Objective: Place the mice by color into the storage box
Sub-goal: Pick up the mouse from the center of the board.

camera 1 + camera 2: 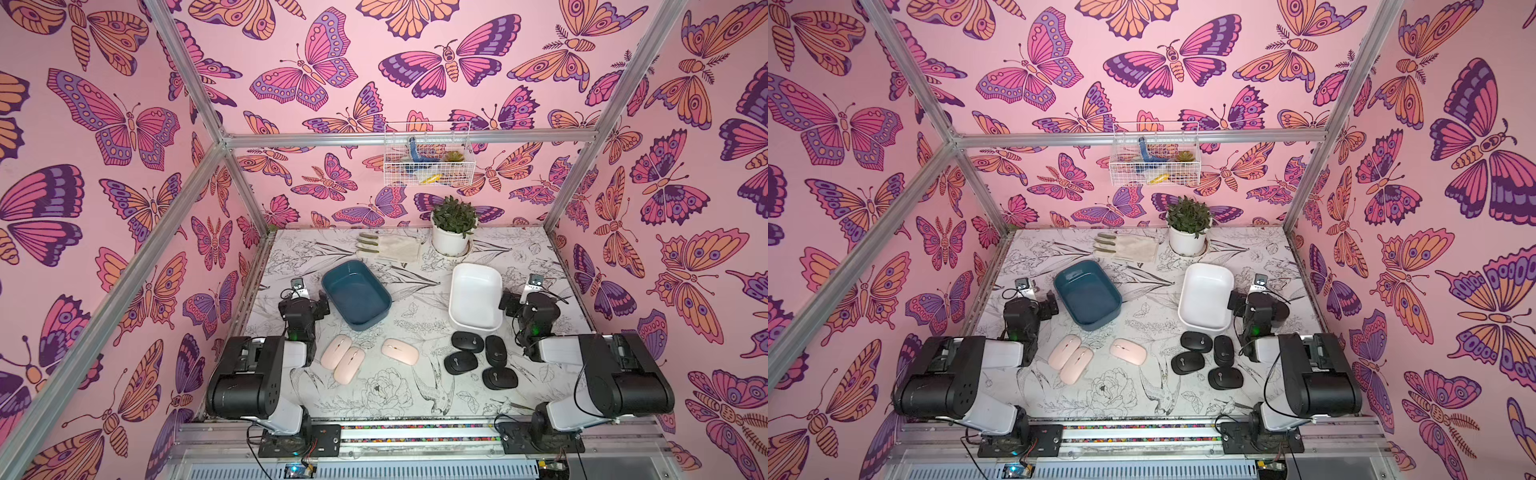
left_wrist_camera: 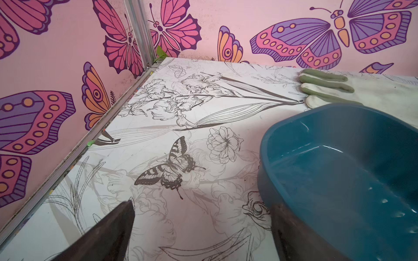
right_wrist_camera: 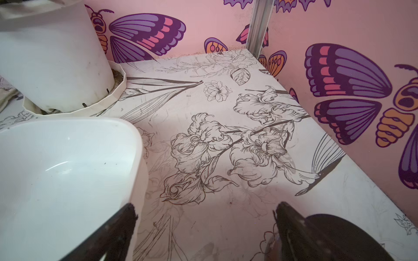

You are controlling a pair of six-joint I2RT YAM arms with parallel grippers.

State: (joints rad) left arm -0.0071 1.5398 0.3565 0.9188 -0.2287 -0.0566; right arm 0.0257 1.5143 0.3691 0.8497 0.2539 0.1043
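Sitting untouched on the table: pink mice (image 1: pixel 344 358) at 6 o'clock of blue box (image 1: pixel 356 295), nearest left gripper (image 2: pixel 201 228); black mice (image 1: pixel 482 359) nearest right gripper (image 3: pixel 205 226). Both jaws spread, empty.

Three pink mice (image 1: pixel 348 360), four black mice (image 1: pixel 482 358), two bins (image 1: pixel 475 297), one glove (image 1: pixel 388 247), one potted plant (image 1: pixel 453 226)

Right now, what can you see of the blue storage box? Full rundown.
The blue storage box is a teal, rounded-rectangle tub, apparently glossy plastic, with a smooth rim and sloped walls. It sits upright and empty on the floral table, turned at an angle. The pale pink mice lie on its near side, a glove behind it. The open left gripper sits beside its wall; contact is unclear.
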